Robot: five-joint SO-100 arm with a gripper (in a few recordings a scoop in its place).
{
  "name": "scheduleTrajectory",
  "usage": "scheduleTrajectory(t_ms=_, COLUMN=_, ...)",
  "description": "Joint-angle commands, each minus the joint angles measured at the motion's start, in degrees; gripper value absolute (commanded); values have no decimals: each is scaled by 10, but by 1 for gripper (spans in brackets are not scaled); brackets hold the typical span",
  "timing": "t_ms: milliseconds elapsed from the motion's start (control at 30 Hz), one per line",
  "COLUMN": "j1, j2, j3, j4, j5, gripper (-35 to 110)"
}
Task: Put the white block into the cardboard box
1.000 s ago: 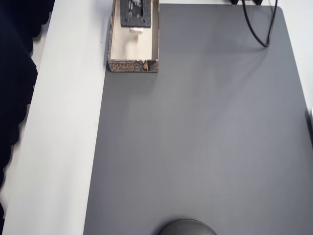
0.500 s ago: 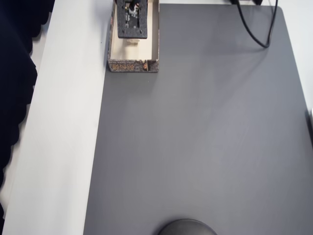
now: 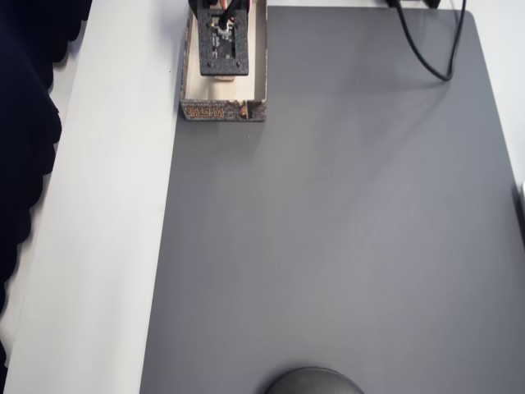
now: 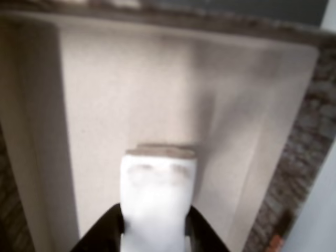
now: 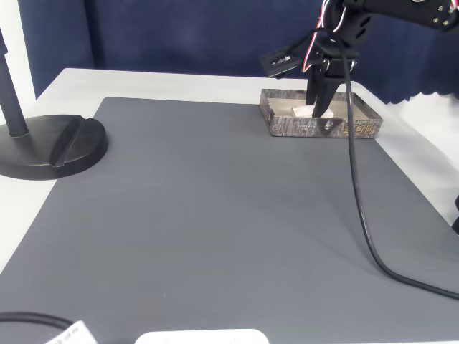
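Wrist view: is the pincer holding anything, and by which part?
Yes: the pincer grips the white block by its near end, fingers on its two sides, over the cardboard box floor.

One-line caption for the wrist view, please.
Gripper holding the white block between its jaws, low inside the cream-floored box.

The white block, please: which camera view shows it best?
The wrist view: the white block is large and central between the jaws, over the cardboard box floor. The fixed view shows a small white patch inside the box; overhead, the arm covers it.
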Motion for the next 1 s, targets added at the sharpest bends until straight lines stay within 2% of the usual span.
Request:
scheduleTrajectory(t_ms=0, j1=-8, j2=11, j3=-39, j4=-12, j5=-6, gripper=3)
scheduleTrajectory(t_ms=333, j1=-12, j2=13, j3=-36, j4=-41, j5=-54, gripper=26)
scheduleTrajectory(t_ms=800, j1=-18, j2=45, j3=-70, j4=-43, j5=-63, gripper=35)
scheduleTrajectory(t_ms=967, j1=-22, j2=73, j3=-72, j4=-41, j5=-101, gripper=42)
